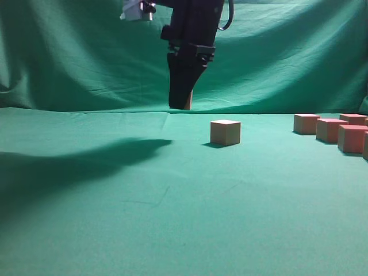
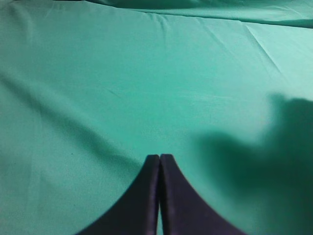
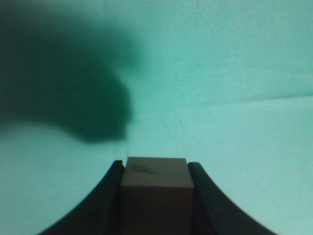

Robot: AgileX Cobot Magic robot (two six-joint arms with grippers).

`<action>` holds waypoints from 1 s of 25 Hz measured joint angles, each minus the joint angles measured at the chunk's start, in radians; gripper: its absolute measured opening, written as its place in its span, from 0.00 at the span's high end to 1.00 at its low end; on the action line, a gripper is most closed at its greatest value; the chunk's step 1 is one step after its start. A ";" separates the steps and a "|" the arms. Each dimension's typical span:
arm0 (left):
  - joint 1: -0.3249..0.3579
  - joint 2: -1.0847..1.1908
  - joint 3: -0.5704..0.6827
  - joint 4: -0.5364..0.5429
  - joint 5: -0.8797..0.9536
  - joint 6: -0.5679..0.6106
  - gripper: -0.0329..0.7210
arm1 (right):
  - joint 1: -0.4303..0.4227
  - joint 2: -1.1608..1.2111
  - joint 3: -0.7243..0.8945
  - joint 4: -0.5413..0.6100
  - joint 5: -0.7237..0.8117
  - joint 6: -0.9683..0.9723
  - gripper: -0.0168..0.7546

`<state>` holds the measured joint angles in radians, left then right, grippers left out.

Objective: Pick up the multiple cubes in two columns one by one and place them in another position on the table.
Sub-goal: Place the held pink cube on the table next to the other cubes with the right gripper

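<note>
While the right black gripper [image 3: 156, 169] pinched a small salmon-topped, tan-sided solid cube [image 3: 156, 183] squarely between its two curved fingers, it hung well above the wrinkled teal-green cloth table [image 1: 115, 230], so the block could travel clear of everything lying below; only a sliver of the cube showed at the fingertips in the exterior view. Just beyond and lower, a lone matching cube [image 1: 225, 132] sat on the cloth, probably already set down at the new spot. Farther right, a cluster of pinkish-red cubes [image 1: 330, 130] waited in rows near the edge, apparently the source columns. The left black gripper [image 2: 159, 159] had its fingers pressed together, holding nothing, over bare cloth, likely parked out of the way
</note>
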<state>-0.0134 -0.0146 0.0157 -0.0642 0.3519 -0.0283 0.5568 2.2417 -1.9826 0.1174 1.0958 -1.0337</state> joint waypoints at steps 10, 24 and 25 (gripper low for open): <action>0.000 0.000 0.000 0.000 0.000 0.000 0.96 | 0.000 0.049 -0.002 0.004 -0.041 0.031 0.64; 0.000 0.000 0.000 0.000 0.000 0.000 0.96 | -0.022 0.065 -0.002 0.002 0.001 0.077 0.64; 0.000 0.000 0.000 0.000 0.000 0.000 0.96 | -0.023 0.065 -0.002 0.002 0.003 0.078 0.64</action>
<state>-0.0134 -0.0146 0.0157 -0.0642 0.3519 -0.0283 0.5339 2.3070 -1.9842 0.1193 1.0986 -0.9554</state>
